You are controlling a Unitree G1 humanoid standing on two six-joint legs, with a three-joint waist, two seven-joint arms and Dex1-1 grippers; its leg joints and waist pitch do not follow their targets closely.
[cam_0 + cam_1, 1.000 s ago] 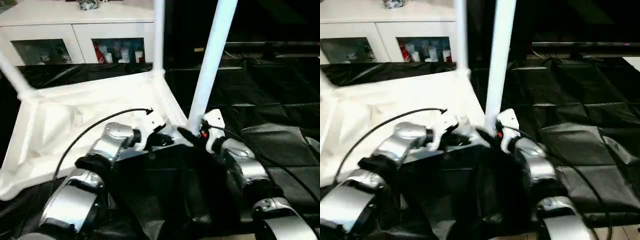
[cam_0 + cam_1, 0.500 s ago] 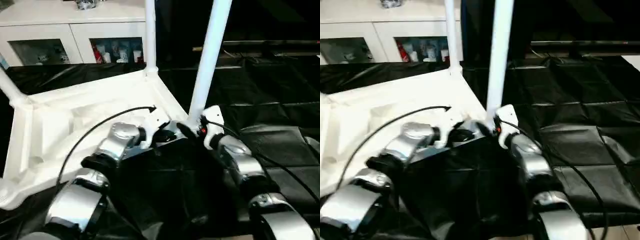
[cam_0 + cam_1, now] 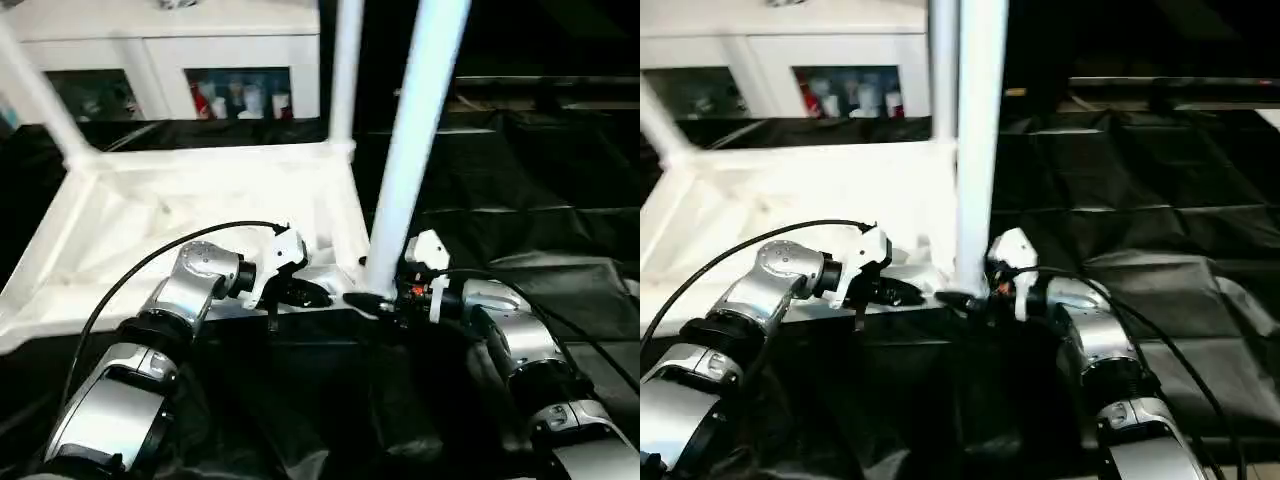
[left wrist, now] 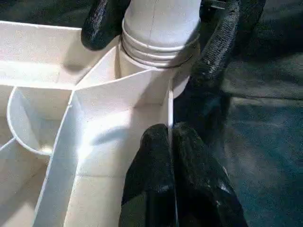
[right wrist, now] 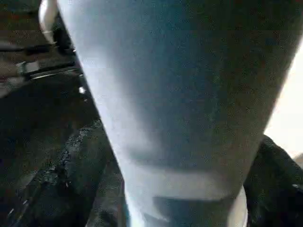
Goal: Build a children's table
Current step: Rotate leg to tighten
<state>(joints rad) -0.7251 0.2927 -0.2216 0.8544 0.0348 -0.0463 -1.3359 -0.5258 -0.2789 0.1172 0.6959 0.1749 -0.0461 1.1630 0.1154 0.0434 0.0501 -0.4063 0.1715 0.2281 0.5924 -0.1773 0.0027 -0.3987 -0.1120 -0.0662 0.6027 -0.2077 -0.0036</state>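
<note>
The children's table lies upside down on black sheeting, its white legs pointing up. My left gripper is shut on the thin rim wall at the near right corner. Just beyond it the near right leg stands in its corner socket. My right gripper is open at that leg's base, one finger on each side and close to it. Its fingers show in the left wrist view flanking the ribbed collar. The leg rises right in front of the right wrist camera.
A far right leg and a far left leg also stand up from the table. A white cabinet with glass doors stands behind. Wrinkled black sheeting covers the surface to the right.
The whole picture has shifted, so the camera moved. My right gripper's fingers now stand wider around the leg's base. My left gripper stays pinched on the rim.
</note>
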